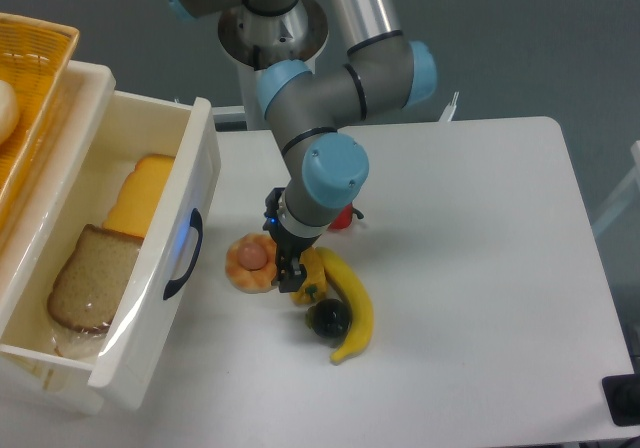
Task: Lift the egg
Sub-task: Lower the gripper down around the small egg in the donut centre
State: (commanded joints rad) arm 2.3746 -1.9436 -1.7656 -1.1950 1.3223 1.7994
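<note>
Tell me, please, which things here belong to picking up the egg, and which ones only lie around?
Belong to the job:
egg, sitting in the pastry ring
gripper, jaws beside it

Only lying around:
pastry ring
banana
dark round fruit
bread slice
white drawer

White drawer (190,158) holding bread (90,278) and cheese (140,198); on the table (480,268), a pastry (240,273), banana (352,303), perhaps a dark plum (328,318).

Right of gripper (287,268): ring pastry (250,265) touching, egg (253,254) sunk in its hole; open drawer (190,218) near beyond.
Left, close: banana (350,303), dark round thing (328,317), red object (342,216).
Farther left: bare table (480,268).
</note>
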